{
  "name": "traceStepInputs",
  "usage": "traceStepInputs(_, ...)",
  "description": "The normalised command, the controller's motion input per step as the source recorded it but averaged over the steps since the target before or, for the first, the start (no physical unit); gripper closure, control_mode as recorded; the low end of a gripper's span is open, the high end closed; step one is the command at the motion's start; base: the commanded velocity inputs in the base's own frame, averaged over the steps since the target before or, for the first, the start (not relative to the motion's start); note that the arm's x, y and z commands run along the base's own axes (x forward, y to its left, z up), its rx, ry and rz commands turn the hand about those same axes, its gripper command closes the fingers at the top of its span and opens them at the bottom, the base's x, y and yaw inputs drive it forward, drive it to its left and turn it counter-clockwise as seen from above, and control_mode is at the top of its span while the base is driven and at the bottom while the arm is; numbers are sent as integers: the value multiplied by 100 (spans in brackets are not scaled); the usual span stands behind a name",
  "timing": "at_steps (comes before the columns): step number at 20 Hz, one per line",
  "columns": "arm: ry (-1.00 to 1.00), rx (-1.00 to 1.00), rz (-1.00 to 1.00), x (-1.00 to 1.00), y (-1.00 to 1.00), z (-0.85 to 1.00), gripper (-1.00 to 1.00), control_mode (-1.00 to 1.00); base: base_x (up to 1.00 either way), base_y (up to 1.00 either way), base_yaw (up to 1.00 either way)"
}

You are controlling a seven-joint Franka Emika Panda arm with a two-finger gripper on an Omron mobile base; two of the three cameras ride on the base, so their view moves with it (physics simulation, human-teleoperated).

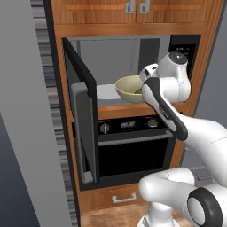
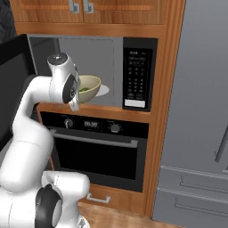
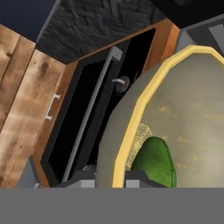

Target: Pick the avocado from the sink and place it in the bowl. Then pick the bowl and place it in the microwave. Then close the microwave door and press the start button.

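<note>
The tool (image 3: 110, 179) is pinching the rim of the bowl (image 3: 175, 113), one finger inside and one outside. The green avocado (image 3: 154, 161) sits in the bowl. The bowl is held at the mouth of the microwave (image 1: 128, 53), just in front of the white plate (image 1: 107, 91). I think the bowl could tip and the avocado roll out, because only the edge is held. The microwave door (image 1: 84, 128) hangs wide open. Below is a black oven (image 2: 99, 151), set in brown wood, with a grey fridge (image 2: 200, 111) beside it
</note>
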Motion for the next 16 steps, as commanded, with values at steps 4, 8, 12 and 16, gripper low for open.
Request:
traceStepInputs(4, 1, -2, 0, 98, 63, -6, 100, -100, 0, 0, 0)
traceStepInputs(8, 4, -1, 0, 100, 45, -1, 100, -100, 0, 0, 0)
traceStepInputs(12, 9, 0, 0, 100, 3, -6, 100, -100, 0, 0, 0)
traceStepInputs(16, 7, 0, 0, 97, 3, -10, 100, -100, 0, 0, 0)
